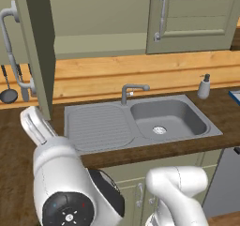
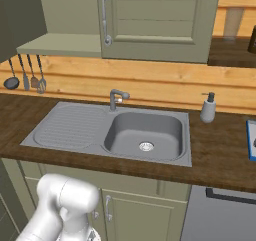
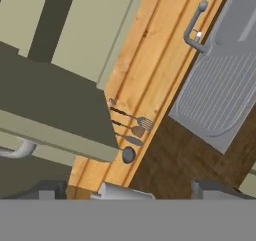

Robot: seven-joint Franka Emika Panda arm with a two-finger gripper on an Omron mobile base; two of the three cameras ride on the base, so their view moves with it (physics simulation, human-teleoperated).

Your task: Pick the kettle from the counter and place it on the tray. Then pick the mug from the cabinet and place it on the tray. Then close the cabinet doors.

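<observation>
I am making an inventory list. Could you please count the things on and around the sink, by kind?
Hanging utensils: 4
Sinks: 1
Faucets: 1
Soap dispensers: 1
Total: 7

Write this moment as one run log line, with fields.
gripper: open, holds nothing | cabinet door: left one swung open | sink: empty | tray: blue rim at right edge

Grey sink [image 2: 75, 127] set into the bench, drainboard left, basin right. Tap [image 2: 116, 98] at the far rim. Soap bottle [image 2: 208, 108] standing right of the sink. Utensils [image 2: 26, 75] hanging on the wooden wall, far left. Low cupboards [image 2: 140, 210] below.
</observation>
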